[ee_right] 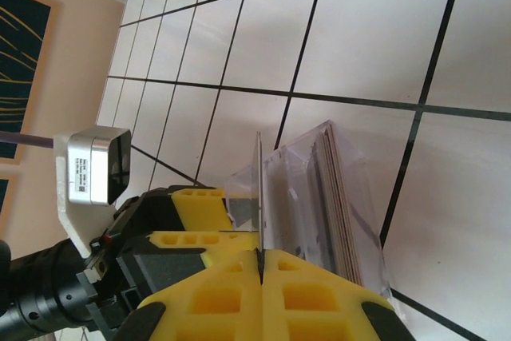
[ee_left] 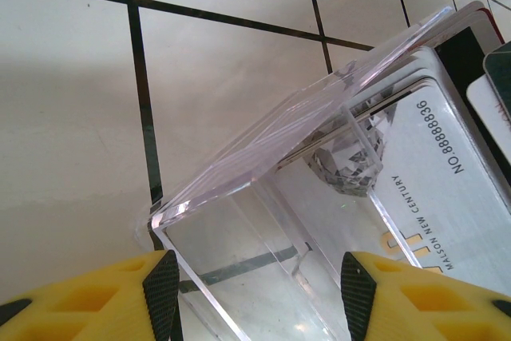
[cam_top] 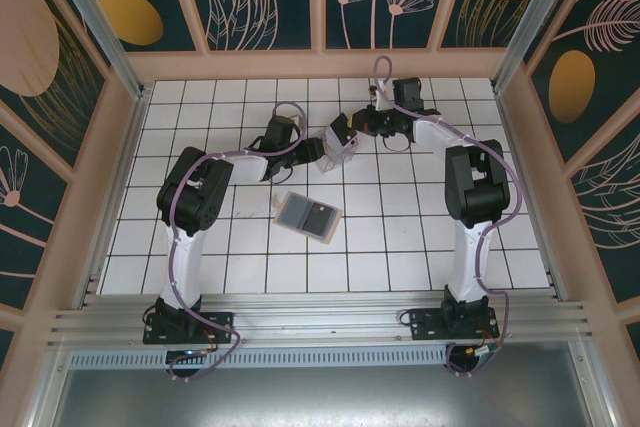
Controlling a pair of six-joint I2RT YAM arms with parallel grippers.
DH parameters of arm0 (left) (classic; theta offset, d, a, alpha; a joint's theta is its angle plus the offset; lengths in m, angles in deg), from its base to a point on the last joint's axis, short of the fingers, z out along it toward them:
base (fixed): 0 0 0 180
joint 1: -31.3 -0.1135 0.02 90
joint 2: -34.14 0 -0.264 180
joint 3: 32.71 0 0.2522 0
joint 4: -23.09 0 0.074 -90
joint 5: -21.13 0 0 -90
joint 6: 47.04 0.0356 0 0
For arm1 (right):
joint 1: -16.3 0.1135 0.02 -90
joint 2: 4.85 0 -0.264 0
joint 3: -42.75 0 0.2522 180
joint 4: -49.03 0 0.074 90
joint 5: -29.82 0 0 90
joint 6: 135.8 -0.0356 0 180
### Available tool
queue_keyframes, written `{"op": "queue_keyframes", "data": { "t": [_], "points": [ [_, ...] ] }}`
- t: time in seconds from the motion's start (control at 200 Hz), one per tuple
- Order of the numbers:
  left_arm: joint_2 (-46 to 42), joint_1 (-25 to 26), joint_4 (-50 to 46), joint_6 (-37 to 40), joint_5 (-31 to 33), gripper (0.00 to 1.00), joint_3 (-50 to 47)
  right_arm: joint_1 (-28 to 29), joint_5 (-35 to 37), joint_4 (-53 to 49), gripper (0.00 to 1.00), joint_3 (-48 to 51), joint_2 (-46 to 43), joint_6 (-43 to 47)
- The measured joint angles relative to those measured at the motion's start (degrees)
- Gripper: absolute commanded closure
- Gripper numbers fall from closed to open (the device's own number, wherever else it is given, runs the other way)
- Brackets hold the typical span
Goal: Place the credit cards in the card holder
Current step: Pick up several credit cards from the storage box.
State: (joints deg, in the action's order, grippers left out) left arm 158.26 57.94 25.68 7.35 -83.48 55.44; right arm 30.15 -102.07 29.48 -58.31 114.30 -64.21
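Observation:
The card holder is a clear acrylic box, tilted above the tiles at the back middle. My left gripper is part open around it, with a black pad on each side of its clear walls. Several credit cards stand inside it, the front one whitish with printed numbers. My right gripper is shut on one thin credit card, seen edge-on, standing right beside the holder's open side. An open wallet with a grey half and a dark half lies on the tiles.
The open wallet, tan-beige at its edges, lies in the middle of the white tiled floor. Pale wooden walls and metal posts ring the floor. The left wrist camera block sits close beside the holder.

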Motion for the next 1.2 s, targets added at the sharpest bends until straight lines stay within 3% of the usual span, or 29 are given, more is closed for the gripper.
{"op": "queue_keyframes", "data": {
  "t": [0.265, 0.636, 0.891, 1.201],
  "points": [
    [-0.57, 0.0, -0.76, 0.02, 0.07, 0.39, -0.17, 0.0, -0.2, -0.17, 1.0, 0.0, 0.0, 0.48],
    [-12.24, 0.04, -14.4, 3.1, 0.66, 0.37, 0.7, -0.37, 1.29, -2.29, 1.0, 0.2, -0.35, 6.84],
    [-11.26, -0.87, -17.7, 8.98, -6.03, 0.41, 14.86, 0.09, 2.45, -1.84, 1.0, 3.74, -4.92, 11.76],
    [-2.08, -1.2, -22.82, 9.9, -15.69, 0.48, 28.06, 4.37, 11.32, 2.27, 1.0, 7.28, -10.1, 18.27]
  ]
}}
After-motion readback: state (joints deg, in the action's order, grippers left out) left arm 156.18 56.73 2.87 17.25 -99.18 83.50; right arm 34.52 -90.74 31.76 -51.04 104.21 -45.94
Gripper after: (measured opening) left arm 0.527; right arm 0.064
